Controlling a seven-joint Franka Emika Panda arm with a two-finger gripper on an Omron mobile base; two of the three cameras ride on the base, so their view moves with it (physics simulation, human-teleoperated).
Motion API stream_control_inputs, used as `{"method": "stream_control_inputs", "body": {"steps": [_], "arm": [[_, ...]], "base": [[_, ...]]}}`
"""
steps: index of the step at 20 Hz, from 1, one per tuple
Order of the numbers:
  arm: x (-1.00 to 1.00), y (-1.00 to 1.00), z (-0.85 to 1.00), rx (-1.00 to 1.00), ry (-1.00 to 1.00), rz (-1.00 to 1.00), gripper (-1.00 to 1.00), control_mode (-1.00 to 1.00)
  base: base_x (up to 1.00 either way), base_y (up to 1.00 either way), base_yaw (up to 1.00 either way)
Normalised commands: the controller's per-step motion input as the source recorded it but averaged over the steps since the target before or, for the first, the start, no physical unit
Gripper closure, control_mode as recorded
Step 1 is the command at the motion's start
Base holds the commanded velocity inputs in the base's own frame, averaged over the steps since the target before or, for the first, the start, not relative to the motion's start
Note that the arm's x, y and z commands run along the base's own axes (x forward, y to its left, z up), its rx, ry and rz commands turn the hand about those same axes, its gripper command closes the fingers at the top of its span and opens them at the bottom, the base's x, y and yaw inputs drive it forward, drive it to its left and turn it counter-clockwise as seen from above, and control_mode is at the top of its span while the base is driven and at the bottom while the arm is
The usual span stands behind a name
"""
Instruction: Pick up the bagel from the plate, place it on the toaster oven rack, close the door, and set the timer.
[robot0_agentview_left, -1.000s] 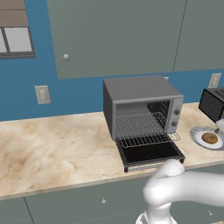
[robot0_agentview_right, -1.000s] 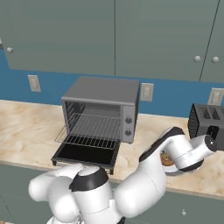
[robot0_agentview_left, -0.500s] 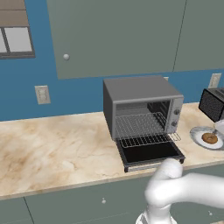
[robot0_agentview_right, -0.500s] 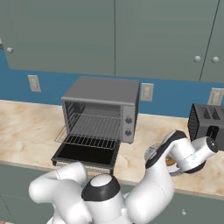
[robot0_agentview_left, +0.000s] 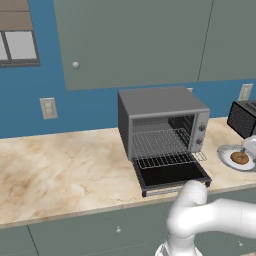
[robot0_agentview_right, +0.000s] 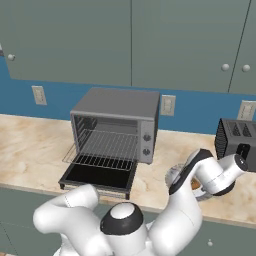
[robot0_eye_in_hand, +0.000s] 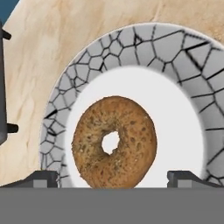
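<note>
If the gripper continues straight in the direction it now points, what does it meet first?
Most likely the bagel. In the hand view it lies flat on the plate, directly ahead of the gripper, whose jaws stand open to either side of it. How far away it is cannot be told.

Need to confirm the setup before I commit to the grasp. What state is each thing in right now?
bagel: lying flat on the plate, not gripped.
plate: on the counter, holding the bagel.
door: open, folded down flat.
rack: pulled partway out over the door, nothing on it.
toaster oven: cavity open.
hand: open, above the bagel, fingertips either side of it.
</note>
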Motion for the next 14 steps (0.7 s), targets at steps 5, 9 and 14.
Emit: {"method": "stream_control_inputs", "body": {"steps": [5, 9, 14], "arm": [[0.03, 0.00, -0.15, 0.00, 0.07, 0.00, -1.00, -1.00], [0.13, 0.00, -0.04, 0.00, 0.03, 0.00, -1.00, -1.00], [0.21, 0.00, 0.00, 0.03, 0.00, 0.00, -1.00, -1.00]], "base": [[0.00, 0.00, 0.00], [0.00, 0.00, 0.00], [0.00, 0.00, 0.00]]}}
